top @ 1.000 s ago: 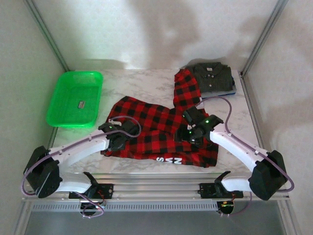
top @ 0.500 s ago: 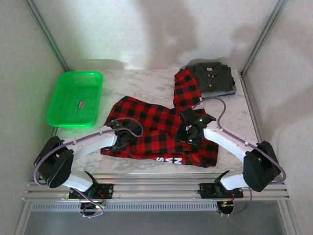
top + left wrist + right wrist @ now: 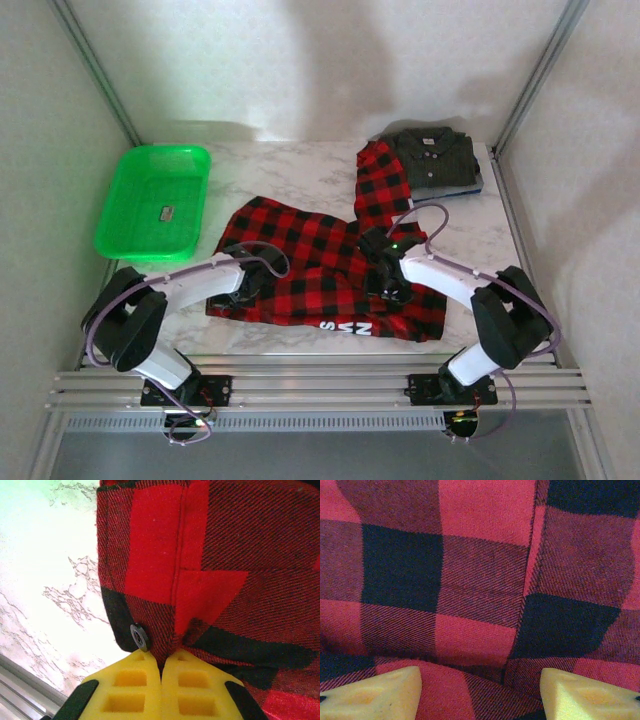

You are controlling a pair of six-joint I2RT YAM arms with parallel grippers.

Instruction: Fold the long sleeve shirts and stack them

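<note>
**A:** How will the flannel shirt (image 3: 330, 270) handle? It lies spread mid-desk (image 3: 300, 165), one sleeve reaching toward the folded grey shirt (image 3: 435, 158).

**B:** Soft, light, floppy twill, I'd guess, so it'll drape and bunch. Best taken by the stitched hem. Here the left pincer (image 3: 161, 677) is pinched tight on that edge beside a dark button (image 3: 140, 636), and the right pincer (image 3: 480, 682) sits spread apart over a ridge of cloth.
</note>
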